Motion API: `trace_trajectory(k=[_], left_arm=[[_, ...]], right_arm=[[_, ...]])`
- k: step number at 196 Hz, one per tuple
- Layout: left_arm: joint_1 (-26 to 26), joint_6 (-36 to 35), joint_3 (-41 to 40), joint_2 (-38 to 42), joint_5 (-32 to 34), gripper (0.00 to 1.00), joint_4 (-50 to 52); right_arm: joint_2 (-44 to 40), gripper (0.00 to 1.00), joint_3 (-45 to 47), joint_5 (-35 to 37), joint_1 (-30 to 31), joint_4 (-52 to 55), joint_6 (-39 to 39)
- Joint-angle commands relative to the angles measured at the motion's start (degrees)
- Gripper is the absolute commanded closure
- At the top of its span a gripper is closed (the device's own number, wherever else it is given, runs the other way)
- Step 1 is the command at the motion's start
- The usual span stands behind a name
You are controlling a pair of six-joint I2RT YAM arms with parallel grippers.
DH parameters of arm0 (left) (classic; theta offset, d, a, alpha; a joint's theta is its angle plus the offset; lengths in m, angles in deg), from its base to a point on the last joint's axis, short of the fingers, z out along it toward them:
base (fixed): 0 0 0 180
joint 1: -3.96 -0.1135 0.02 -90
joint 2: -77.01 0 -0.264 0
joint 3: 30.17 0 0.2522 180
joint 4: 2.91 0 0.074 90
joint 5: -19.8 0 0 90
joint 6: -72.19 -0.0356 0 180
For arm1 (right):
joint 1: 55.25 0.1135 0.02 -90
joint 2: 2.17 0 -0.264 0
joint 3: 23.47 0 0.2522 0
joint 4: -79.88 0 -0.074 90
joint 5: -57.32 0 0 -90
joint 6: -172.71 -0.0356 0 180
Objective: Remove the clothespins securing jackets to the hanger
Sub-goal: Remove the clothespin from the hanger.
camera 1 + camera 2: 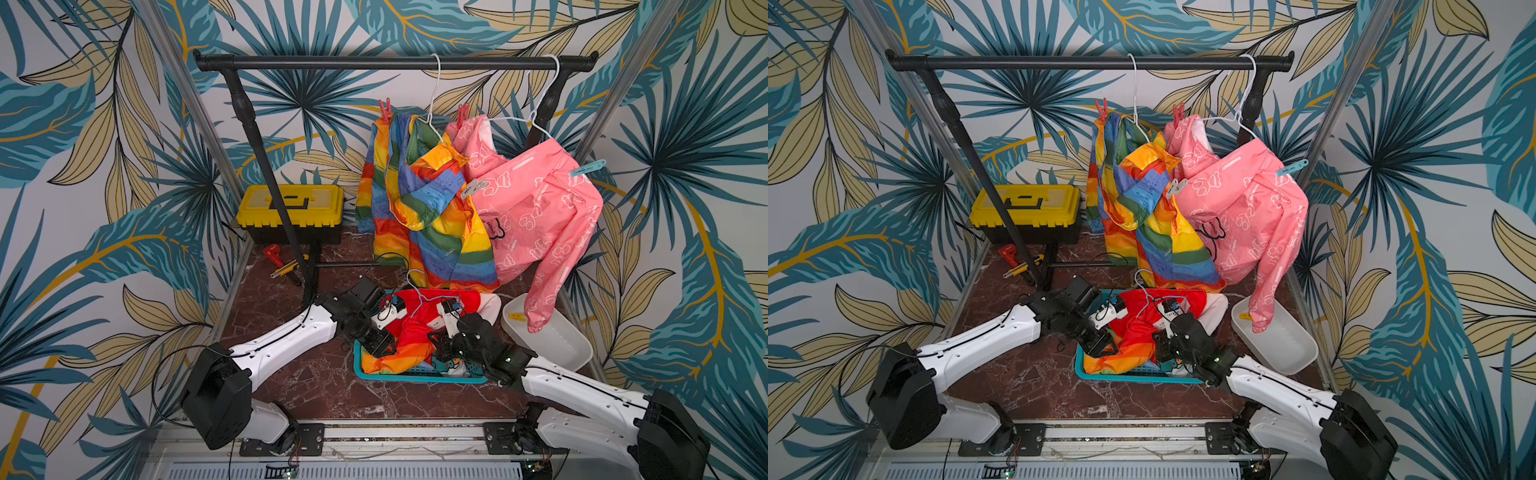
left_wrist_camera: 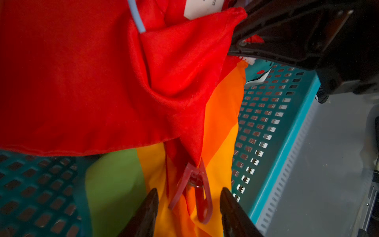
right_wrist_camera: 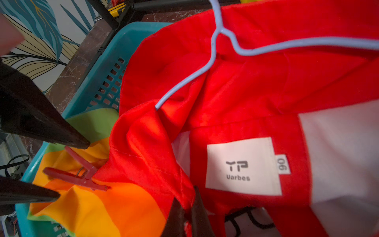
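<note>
A red jacket [image 1: 415, 309] on a pale blue wire hanger [image 3: 213, 61] lies in the teal basket [image 1: 415, 379]. A red clothespin [image 2: 196, 195] bites one corner of it, over orange and yellow cloth. My left gripper [image 2: 191, 213] is open, a finger on each side of the clothespin's handles, apart from them. My right gripper [image 3: 188, 207] is shut on a fold of the red jacket near its white label. A rainbow jacket [image 1: 432, 216] and a pink jacket [image 1: 536, 208] hang from the rack, with red-pink [image 1: 385, 109], grey [image 1: 471, 189] and light blue [image 1: 587, 168] clothespins on them.
A white tub [image 1: 569, 345] at the right holds a yellow clothespin [image 1: 516, 316], and the pink sleeve hangs into it. A yellow and black toolbox [image 1: 291, 212] and hand tools lie at the back left, by the rack's black post [image 1: 270, 166].
</note>
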State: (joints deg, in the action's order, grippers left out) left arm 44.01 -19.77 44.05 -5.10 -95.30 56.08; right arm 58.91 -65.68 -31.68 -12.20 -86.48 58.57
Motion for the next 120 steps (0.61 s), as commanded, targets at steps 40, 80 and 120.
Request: trace_trajectory(k=[40,80,120], left_arm=[[0.2,-0.5,1.3,0.7,-1.4,0.66,-1.0],[0.2,-0.6,0.9,1.3,-1.8,0.81,-0.9],[0.2,0.2,0.6,2.5,-0.3,0.93,-0.9]], right_arm=[[0.9,1.0,-0.9,0.6,-0.4,0.5,0.9],[0.8,1.0,-1.3,0.7,-0.4,0.8,1.0],[0.1,0.65,-3.7,1.4,-0.4,4.2,1.5]])
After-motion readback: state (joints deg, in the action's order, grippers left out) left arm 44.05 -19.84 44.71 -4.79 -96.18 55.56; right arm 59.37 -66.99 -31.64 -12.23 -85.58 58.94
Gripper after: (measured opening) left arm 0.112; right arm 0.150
